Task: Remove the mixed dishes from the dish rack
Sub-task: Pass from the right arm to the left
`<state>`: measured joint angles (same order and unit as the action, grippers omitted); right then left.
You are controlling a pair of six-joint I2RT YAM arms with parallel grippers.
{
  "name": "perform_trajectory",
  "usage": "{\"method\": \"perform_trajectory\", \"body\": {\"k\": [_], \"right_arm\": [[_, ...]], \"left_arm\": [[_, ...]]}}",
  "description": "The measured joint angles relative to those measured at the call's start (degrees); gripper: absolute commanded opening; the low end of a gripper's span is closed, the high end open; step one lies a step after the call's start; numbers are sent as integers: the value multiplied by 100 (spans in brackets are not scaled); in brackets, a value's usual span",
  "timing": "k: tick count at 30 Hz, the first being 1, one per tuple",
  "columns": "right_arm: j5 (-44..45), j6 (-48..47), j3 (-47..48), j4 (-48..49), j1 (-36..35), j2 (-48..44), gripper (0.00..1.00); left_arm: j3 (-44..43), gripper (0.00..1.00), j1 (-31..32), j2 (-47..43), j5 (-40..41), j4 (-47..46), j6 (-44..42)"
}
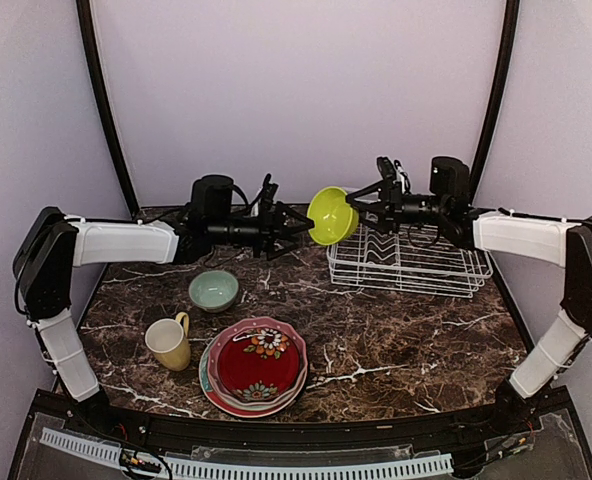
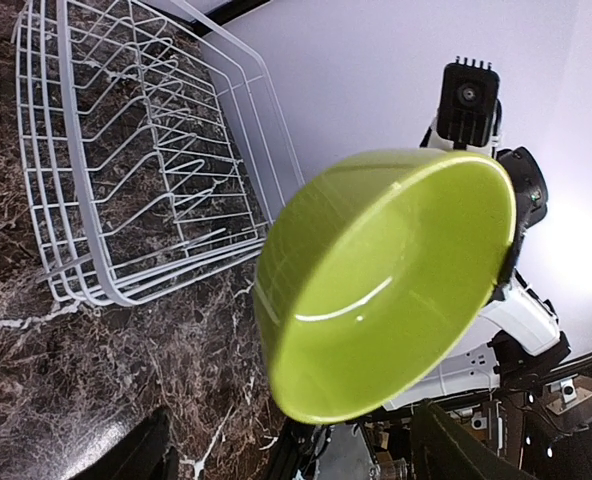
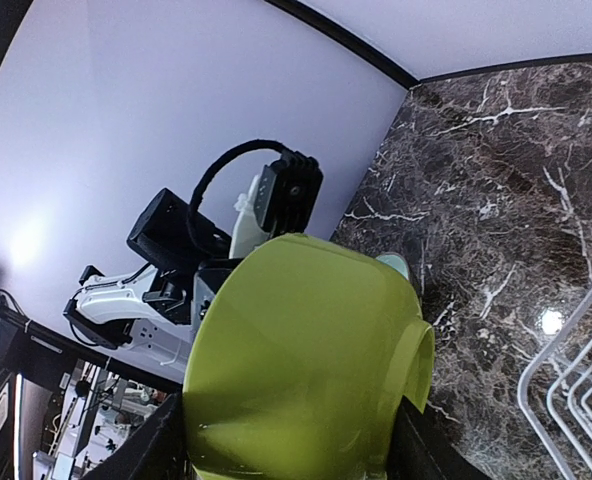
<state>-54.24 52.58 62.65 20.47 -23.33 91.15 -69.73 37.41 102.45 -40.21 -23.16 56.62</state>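
Right claw (image 1: 352, 203) grips lime-green bowl (image 1: 331, 216) just beside left claw (image 1: 304, 222).

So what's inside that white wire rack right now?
The rack holds only its upright prongs, with the marble table showing through the wires; no dishes visible. The lime-green bowl, held in the right gripper, covers one corner.

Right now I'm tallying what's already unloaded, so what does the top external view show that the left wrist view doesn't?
Only the top view: the plate stack, pale yellow mug and pale blue-green bowl on the table. Only the left wrist view: the right wrist camera's lens, face on. Both: the lime-green bowl held up by the right gripper, and the dish rack with no dishes in it.
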Motion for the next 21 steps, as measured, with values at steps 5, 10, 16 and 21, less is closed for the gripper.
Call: {"method": "perform_trajectory", "body": {"k": [5, 10, 16, 21], "right_arm": [[-13, 221, 33, 310, -317, 175, 23], [-42, 409, 52, 553, -466, 339, 23], [-74, 540, 90, 708, -542, 481, 24], [20, 461, 94, 647, -654, 575, 71]], "left_arm": [[2, 64, 2, 85, 177, 140, -105], [2, 44, 0, 85, 273, 192, -212], [7, 12, 2, 81, 452, 385, -376], [85, 1, 11, -122, 846, 857, -619]]}}
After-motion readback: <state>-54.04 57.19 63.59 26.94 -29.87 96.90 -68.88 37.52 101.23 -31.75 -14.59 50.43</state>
